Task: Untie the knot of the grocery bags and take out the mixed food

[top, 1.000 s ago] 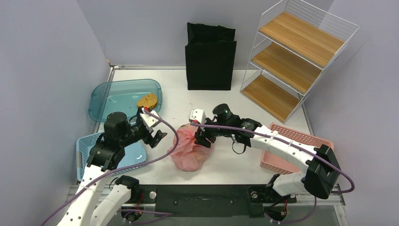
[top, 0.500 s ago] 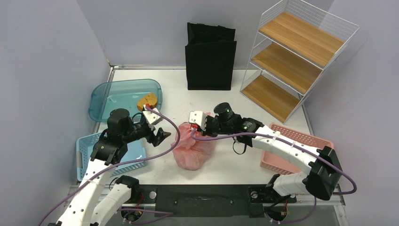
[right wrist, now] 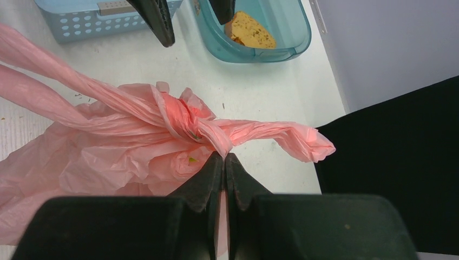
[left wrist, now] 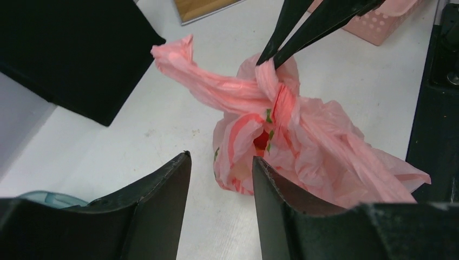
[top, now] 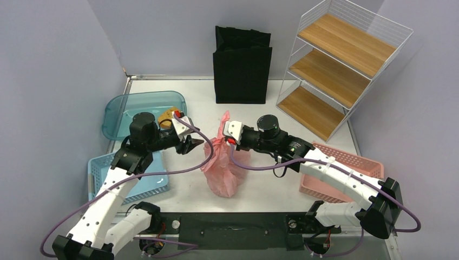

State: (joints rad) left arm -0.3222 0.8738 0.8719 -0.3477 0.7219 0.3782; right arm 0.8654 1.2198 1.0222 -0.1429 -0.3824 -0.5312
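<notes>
One pink grocery bag [top: 223,170] hangs crumpled over the table's middle, its foot resting on the table. My right gripper [right wrist: 223,155] is shut on the knot [right wrist: 181,120], pinching the twisted plastic where a loose handle tail [right wrist: 295,138] sticks out. In the left wrist view the knot [left wrist: 269,86] sits under the right fingertips [left wrist: 281,46]. My left gripper [left wrist: 220,158] is open just left of the bag [left wrist: 330,157], nothing between its fingers. Something red [left wrist: 262,140] shows through the bag's mouth; the mixed food is otherwise hidden inside.
A black fabric tote [top: 242,65] stands at the back, a wire shelf [top: 341,59] at the back right. A pink basket [top: 338,170] lies under the right arm. On the left are a blue basket [top: 127,176] and a teal tray [top: 130,111] holding a brown spongy piece [top: 168,115].
My right gripper shut on the knot and pulled it up and back, stretching the bag taller. My left gripper moved right toward the bag and its jaws narrowed.
</notes>
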